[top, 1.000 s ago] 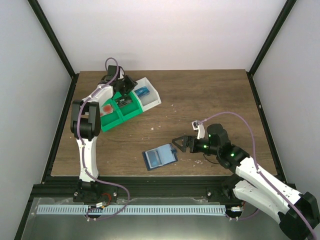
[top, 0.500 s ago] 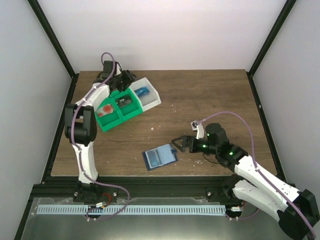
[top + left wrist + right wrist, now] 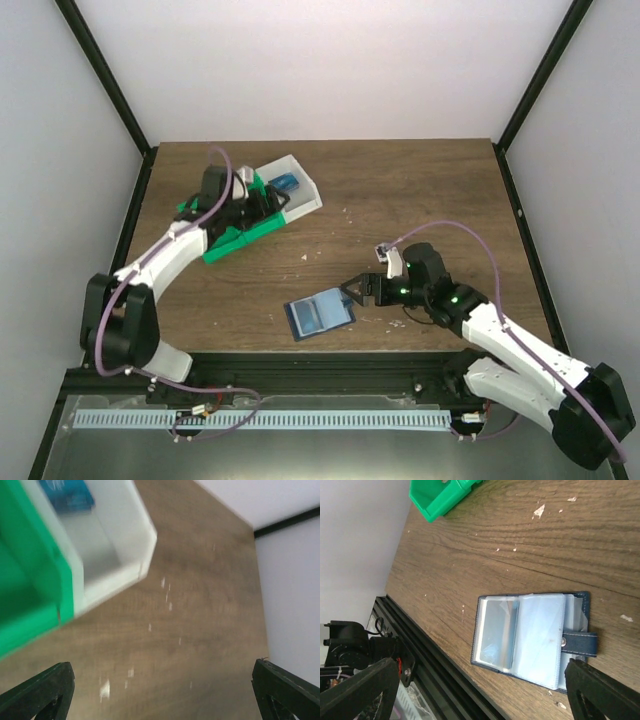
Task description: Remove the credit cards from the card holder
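Card holder (image 3: 320, 313), open flat: long axis roughly left-right, tab pointing at spread right gripper (image 3: 352, 293), seemingly apart; left gripper (image 3: 162, 695) also spread.

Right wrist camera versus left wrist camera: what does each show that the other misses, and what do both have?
Only the right wrist: the card holder lying open and flat, clear sleeves up, its snap tab sticking out at one edge. Only the left wrist: the white tray with a blue item inside. Both: the green tray, the flecked wooden table, and an open claw gripping nothing, the left claw in one, the right claw in the other.
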`<state>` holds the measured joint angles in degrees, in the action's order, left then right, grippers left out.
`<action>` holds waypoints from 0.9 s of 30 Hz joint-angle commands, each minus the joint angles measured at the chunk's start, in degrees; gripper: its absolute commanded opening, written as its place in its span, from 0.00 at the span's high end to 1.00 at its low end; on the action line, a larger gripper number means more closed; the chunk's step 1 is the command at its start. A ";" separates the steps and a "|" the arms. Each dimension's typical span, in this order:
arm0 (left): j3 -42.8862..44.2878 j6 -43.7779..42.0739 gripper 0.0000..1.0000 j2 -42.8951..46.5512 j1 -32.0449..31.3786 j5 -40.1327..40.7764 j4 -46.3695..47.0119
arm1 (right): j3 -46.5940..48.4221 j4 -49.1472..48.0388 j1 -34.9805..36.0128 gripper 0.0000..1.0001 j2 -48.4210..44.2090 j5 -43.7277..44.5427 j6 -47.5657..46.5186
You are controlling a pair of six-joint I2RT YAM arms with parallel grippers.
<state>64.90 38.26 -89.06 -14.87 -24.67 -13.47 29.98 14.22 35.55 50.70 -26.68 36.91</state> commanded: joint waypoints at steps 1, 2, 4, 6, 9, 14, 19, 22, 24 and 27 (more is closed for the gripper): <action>-12.34 0.82 0.01 8.95 -3.11 -1.83 5.08 | 0.27 -3.16 0.16 0.10 1.44 -3.09 0.35; -15.19 1.57 0.01 10.88 -3.75 -2.12 6.12 | 0.32 -3.30 0.14 0.11 1.96 -3.26 0.66; -20.24 3.04 0.03 15.06 -5.07 -3.07 7.89 | 0.66 -3.67 0.18 0.14 3.24 -3.34 0.88; -25.00 4.10 0.05 19.01 -6.55 -4.53 10.01 | 0.87 -3.86 0.14 0.19 4.63 -3.11 0.78; -30.84 5.66 0.09 24.49 -9.52 -5.96 12.44 | 1.35 -3.57 0.18 0.32 7.22 -2.32 -0.06; -39.57 11.15 0.15 31.09 -15.04 -4.58 16.97 | 1.43 -4.15 0.13 0.48 10.76 -1.33 -0.78; -48.81 17.84 0.21 33.21 -19.22 -1.36 25.69 | 1.49 -5.69 0.60 0.55 16.00 -1.22 -1.09; -51.37 19.80 0.25 31.51 -20.71 -1.48 29.63 | 1.56 -6.20 1.25 0.58 19.37 -0.81 -1.34; -51.45 19.92 0.26 30.20 -21.81 -1.13 30.35 | 1.78 -6.17 1.94 0.60 21.52 -0.72 -1.55; -51.68 20.29 0.26 28.44 -23.13 -0.79 32.19 | 2.35 -5.98 3.31 0.62 24.55 -0.17 -2.06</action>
<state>13.37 56.53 -59.16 -36.56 -26.55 11.60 29.98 9.06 37.15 72.58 -27.97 36.40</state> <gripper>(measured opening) 0.744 0.393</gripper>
